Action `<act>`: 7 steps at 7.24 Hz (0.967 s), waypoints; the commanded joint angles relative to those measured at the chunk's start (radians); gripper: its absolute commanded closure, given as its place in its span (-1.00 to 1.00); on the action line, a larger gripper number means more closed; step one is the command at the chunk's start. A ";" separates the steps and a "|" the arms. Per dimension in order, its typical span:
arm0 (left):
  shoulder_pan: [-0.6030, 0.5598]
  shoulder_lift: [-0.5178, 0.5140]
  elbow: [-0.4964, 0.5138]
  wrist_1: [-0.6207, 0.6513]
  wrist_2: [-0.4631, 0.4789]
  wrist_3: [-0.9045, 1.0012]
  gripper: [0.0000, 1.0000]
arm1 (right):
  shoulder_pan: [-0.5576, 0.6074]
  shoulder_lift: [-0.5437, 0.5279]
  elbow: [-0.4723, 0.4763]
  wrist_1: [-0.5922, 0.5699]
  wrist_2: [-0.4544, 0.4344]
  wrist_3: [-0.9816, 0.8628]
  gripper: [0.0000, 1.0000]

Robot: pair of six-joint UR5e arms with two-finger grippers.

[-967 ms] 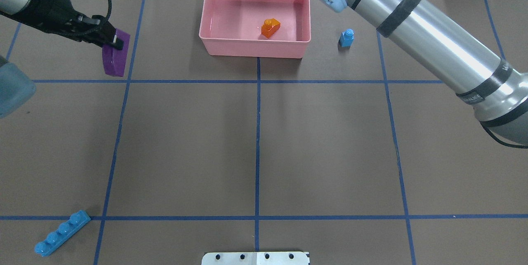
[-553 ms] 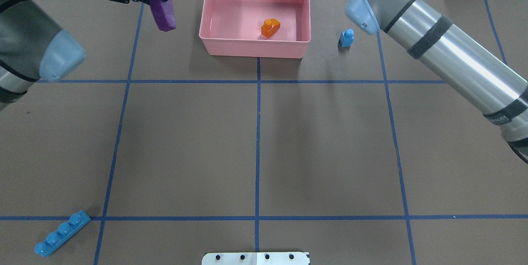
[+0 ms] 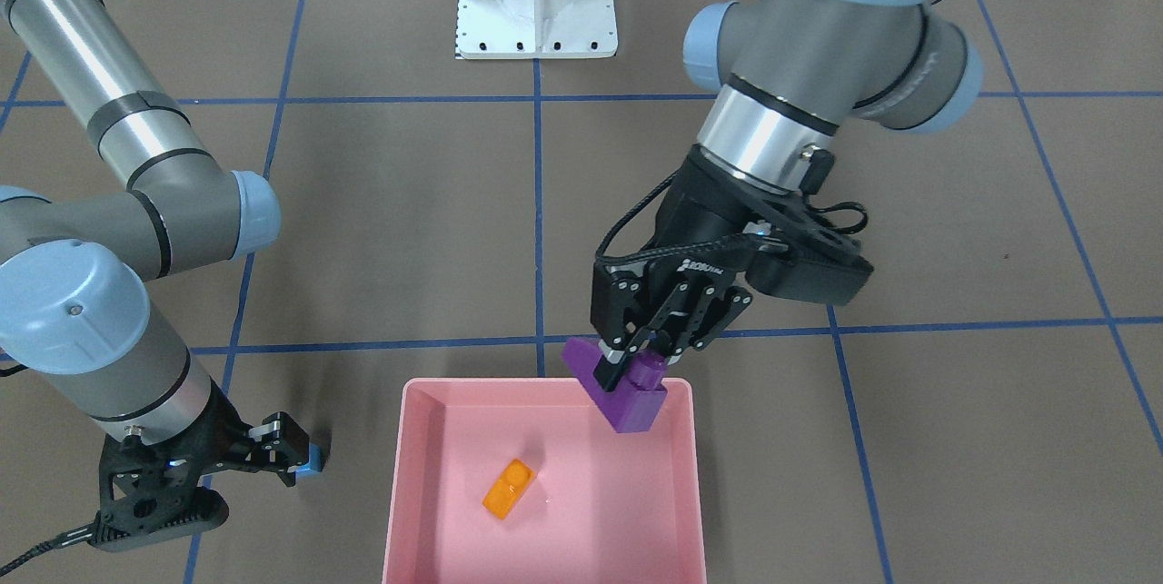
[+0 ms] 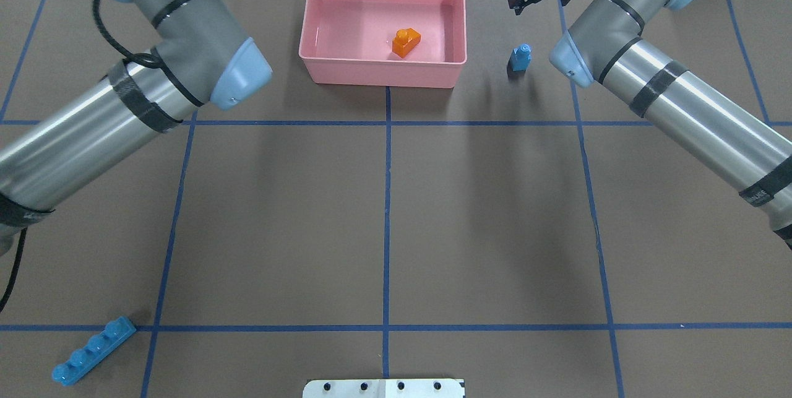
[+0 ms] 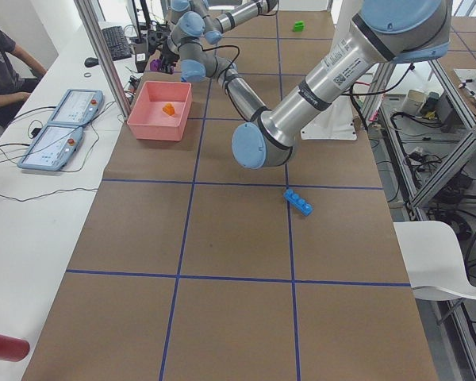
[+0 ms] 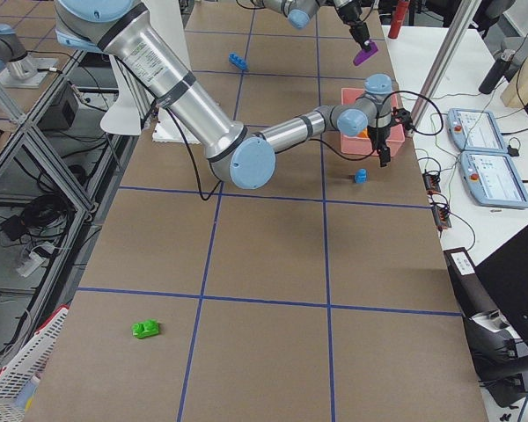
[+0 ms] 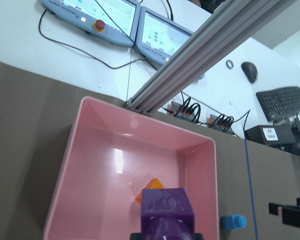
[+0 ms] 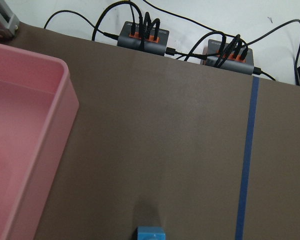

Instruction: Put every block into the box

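Matte brown tabletop [image 3: 409, 202], left end effector [image 3: 623, 366] pinching sloped purple block [image 3: 633, 404], right end effector [image 3: 283, 451] spread

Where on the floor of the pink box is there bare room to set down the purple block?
The floor of the box is bare on the robot's left half, from the left wall to the orange block, and in the strip along the far wall. It is tighter only between the orange block and the right and near walls.

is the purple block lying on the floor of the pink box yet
No, the purple block is clamped in the left gripper above the pink box; only the orange block lies inside.
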 commanded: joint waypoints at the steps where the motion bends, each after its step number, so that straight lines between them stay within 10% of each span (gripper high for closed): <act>1: 0.078 -0.070 0.183 -0.061 0.170 -0.039 1.00 | -0.026 0.008 -0.063 0.054 0.000 0.006 -0.97; 7: 0.137 -0.131 0.394 -0.112 0.333 -0.042 1.00 | -0.093 0.058 -0.184 0.066 -0.055 0.046 -0.98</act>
